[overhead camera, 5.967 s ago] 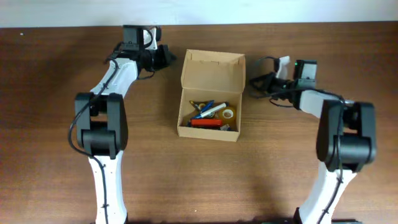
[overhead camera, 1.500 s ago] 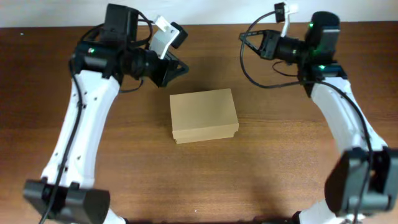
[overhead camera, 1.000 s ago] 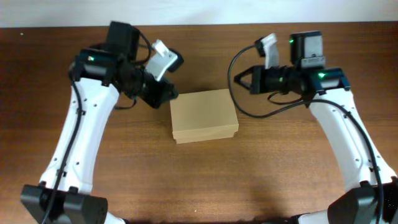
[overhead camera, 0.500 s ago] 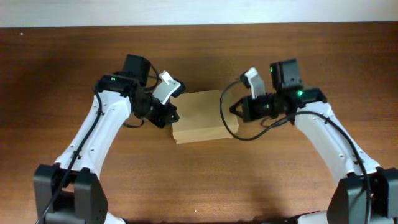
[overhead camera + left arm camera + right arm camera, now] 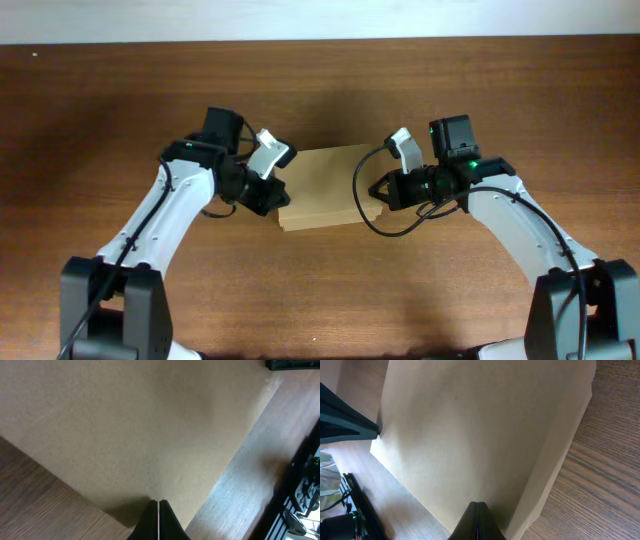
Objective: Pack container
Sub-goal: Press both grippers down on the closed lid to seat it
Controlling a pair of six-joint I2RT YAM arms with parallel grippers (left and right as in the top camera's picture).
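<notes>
The container (image 5: 325,185), a plain tan cardboard box, lies in the middle of the table with its flap lid down flat. My left gripper (image 5: 280,197) is shut and empty, its tip over the lid's left edge. In the left wrist view that closed tip (image 5: 158,503) sits just above the tan lid (image 5: 140,430). My right gripper (image 5: 374,191) is shut and empty too, at the lid's right edge. The right wrist view has its closed tip (image 5: 478,505) low over the lid (image 5: 480,425), close to the folded side edge. The box's contents are hidden.
The brown wooden table (image 5: 330,290) surrounds the box on all sides. Both arms reach inward from the front corners, the left arm (image 5: 170,215) and the right arm (image 5: 525,225) flanking the box. Cables loop off each wrist.
Both grippers came down and inward from the far side of the table onto the lid's left and right edges. Earlier the box stood open with items inside; its lid is down now.
</notes>
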